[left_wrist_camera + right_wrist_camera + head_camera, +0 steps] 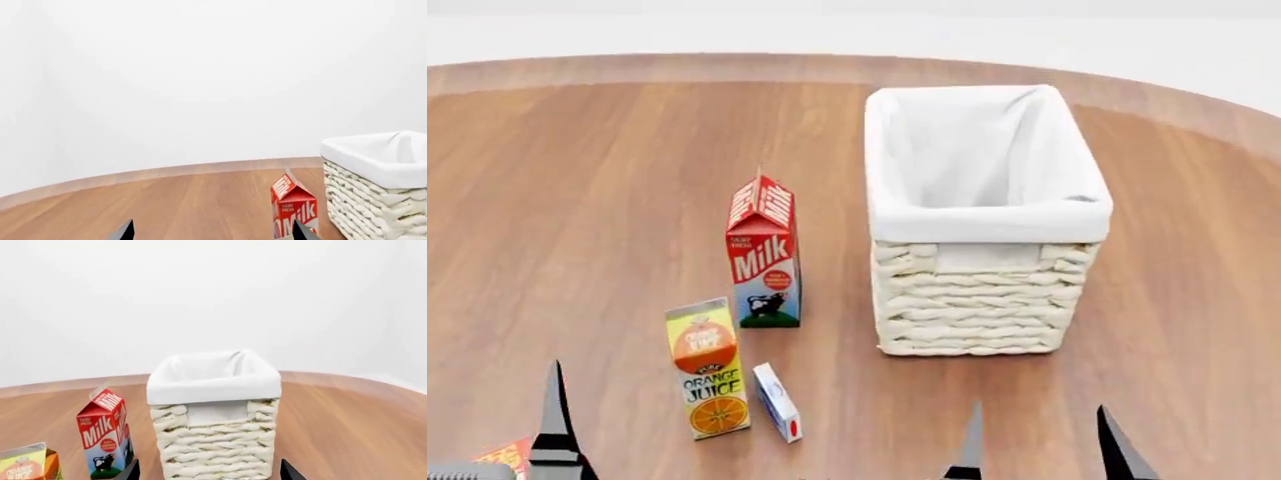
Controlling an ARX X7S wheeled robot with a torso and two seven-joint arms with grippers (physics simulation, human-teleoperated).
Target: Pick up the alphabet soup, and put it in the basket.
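Basket [988, 290] stands upright on the wooden table [587, 200], at 1 o'clock of centre in the head view. Milk carton [763, 252] near it at its 9 o'clock, orange juice carton [707, 368] and small white box [777, 402] at 7 o'clock. Alphabet soup not visible. Right gripper [1041, 445] jaws spread apart, nothing between. Left gripper [210, 231] jaws also spread, nothing held.

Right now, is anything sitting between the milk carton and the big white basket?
No. In the head view, only bare wooden table separates the milk carton from the basket.
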